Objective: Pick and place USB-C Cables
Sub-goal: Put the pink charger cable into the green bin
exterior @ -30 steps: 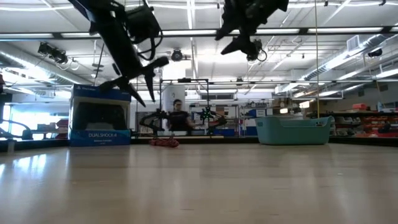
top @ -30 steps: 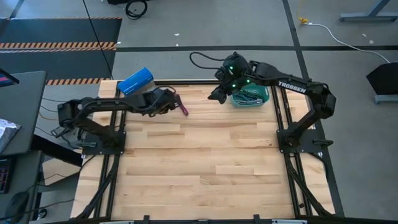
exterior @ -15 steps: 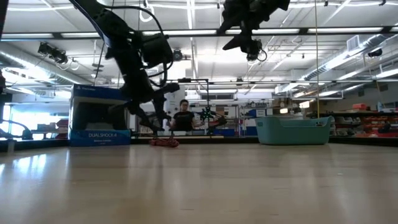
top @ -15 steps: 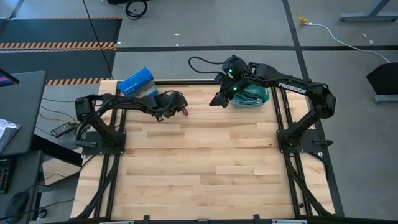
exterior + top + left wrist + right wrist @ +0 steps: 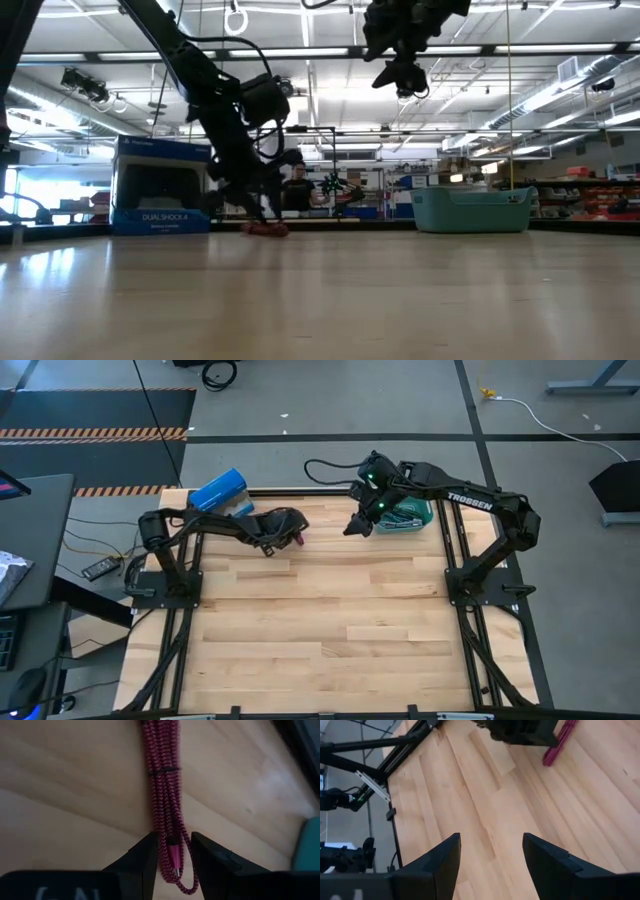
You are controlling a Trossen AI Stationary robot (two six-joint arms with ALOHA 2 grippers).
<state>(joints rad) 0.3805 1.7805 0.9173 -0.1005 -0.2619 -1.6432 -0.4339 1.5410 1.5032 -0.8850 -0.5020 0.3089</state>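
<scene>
**Q:** How do I complete the pick cleanly?

**A:** I keep the left gripper (image 5: 171, 854) spread and centred over the maroon cable (image 5: 165, 795), descend until the fingers (image 5: 142, 857) bracket the bundle's looped end, then close across it, not along it.

**Q:** Where does the cable lie?

**A:** It lies flat on the table (image 5: 330, 620) near the far edge, its near end between my spread fingers, not yet pinched. Farther off, the right gripper (image 5: 352, 526) hangs spread beside the teal bin (image 5: 415, 518).
</scene>
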